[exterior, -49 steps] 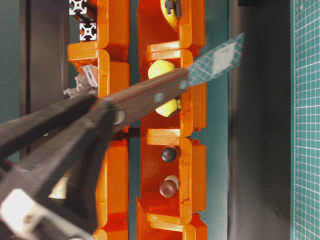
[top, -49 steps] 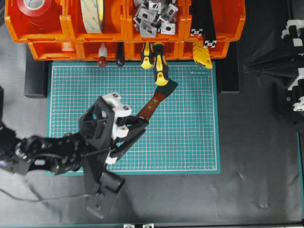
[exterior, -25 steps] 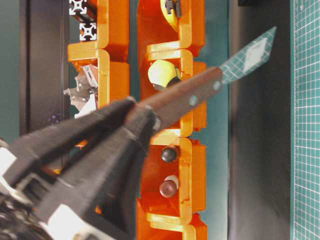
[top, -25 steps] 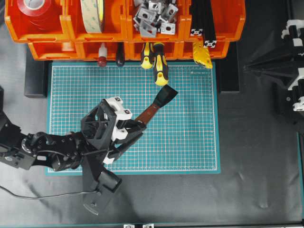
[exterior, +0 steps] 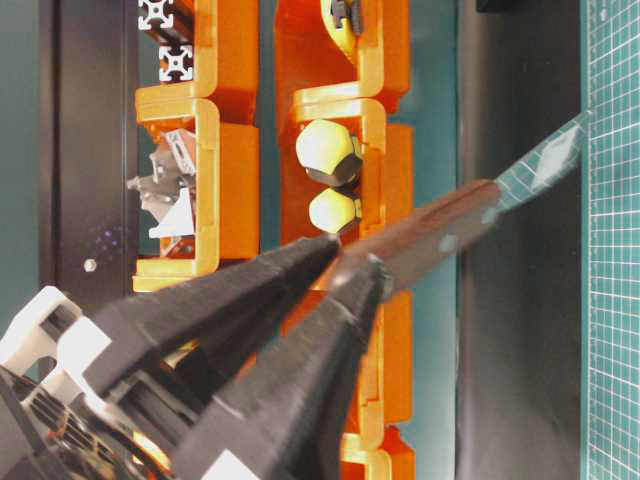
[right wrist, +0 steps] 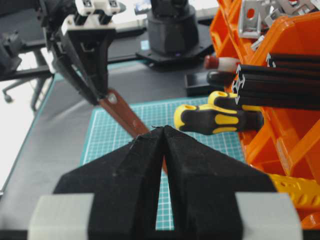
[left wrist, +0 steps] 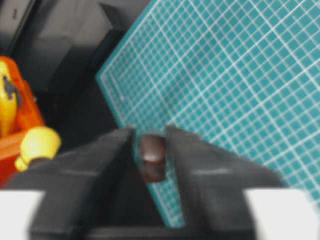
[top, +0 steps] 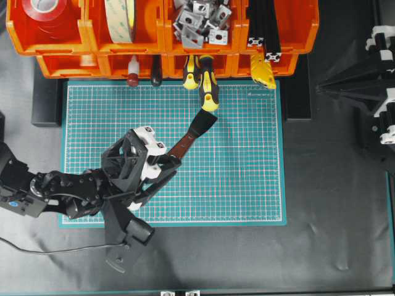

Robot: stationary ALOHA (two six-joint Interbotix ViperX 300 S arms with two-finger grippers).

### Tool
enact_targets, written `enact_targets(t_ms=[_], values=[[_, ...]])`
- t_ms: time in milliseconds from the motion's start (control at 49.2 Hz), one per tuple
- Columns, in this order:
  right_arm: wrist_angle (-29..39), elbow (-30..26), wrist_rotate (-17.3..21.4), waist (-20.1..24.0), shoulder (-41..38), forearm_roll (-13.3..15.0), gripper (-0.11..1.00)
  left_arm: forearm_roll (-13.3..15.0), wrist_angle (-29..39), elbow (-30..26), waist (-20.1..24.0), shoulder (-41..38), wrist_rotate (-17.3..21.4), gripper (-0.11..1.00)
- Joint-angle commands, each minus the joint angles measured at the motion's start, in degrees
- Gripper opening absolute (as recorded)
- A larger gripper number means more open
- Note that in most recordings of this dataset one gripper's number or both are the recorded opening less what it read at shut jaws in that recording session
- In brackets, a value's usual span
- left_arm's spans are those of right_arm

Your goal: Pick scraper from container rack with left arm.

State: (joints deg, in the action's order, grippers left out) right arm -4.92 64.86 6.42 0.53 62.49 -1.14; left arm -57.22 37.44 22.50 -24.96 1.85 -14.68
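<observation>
- The scraper (top: 188, 137) is out of the container rack (top: 80, 65) and lies slantwise over the green cutting mat (top: 234, 172). Its blade points toward the rack and its wooden handle runs back toward the left gripper (top: 165, 168).
- From overhead, the blade tip sits just beside the butt of a yellow-and-black screwdriver (top: 208, 86) that sticks out of the rack's lower tier. Whether the two touch cannot be told.
- In the table-level view the scraper (exterior: 430, 235) is tilted. The blade end reaches the edge of the mat and the handle end is raised, between the tips of the left gripper (exterior: 352, 262).
- In the left wrist view, the jaws of the left gripper (left wrist: 149, 131) stand on either side of the rounded handle end (left wrist: 151, 157), with a thin dark line on one side. The picture is too blurred to tell whether they pinch the handle or only flank it.
- The right wrist view shows the hole in the handle's end (right wrist: 111, 98) right at the left gripper's tips (right wrist: 102, 95).
- The right gripper (right wrist: 161, 131) has its jaws pressed together at the tips, with nothing between them.
- The right arm (top: 376, 92) is at the right edge of the dark table (top: 333, 203), well apart from the mat.
</observation>
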Motion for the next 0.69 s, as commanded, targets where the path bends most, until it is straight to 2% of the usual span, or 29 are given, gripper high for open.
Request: enact_targets(t_ms=[0,102,183,386,671], values=[[-0.26,-1.23,0.09,-0.09,-0.35,-0.18,0.01,-0.18,-0.18,-1.67,0.18,0.62,-0.53,0.46],[-0.26,-1.14,0.09,-0.09,-0.35,-0.18,0.01,-0.09,-0.18,-1.76,0.18,0.53,-0.88,0.76],[-0.26,-1.23,0.09,-0.09,-0.35,-0.26,0.01,-0.09,-0.18,-1.49,0.18,0.70,-1.14,0.89],[-0.26,-1.32,0.09,-0.09,-0.35,-0.26,0.01,0.00,0.35,-0.62,-0.26,1.67,-2.46,0.88],[-0.26,-1.32,0.09,-0.09,-0.18,-0.26,0.01,0.09,0.44,2.90,-1.14,5.27,-11.07,0.88]])
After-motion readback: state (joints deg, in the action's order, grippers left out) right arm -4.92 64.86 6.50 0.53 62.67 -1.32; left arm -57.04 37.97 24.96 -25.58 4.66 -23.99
